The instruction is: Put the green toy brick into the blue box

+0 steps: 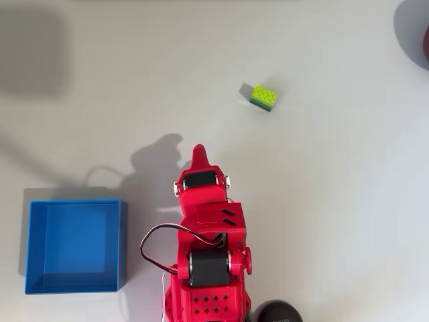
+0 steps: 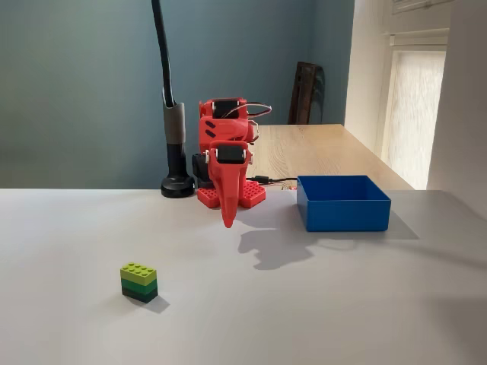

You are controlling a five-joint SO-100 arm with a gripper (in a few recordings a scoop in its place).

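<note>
My red gripper (image 2: 227, 220) hangs part open and empty above the white table (image 2: 319, 304), green toy brick (image 1: 263, 98) and blue box (image 1: 123, 241) well apart.

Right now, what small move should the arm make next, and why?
Probably reach toward the green toy brick, opening wider on the way: the gripper is part open and holds nothing, the brick sits apart from it on the table, and the blue box is empty.

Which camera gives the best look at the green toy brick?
The fixed view: the green toy brick is near the camera, showing its studs and both green layers from the side. The overhead view shows the brick smaller, mostly its lime studded top.
</note>
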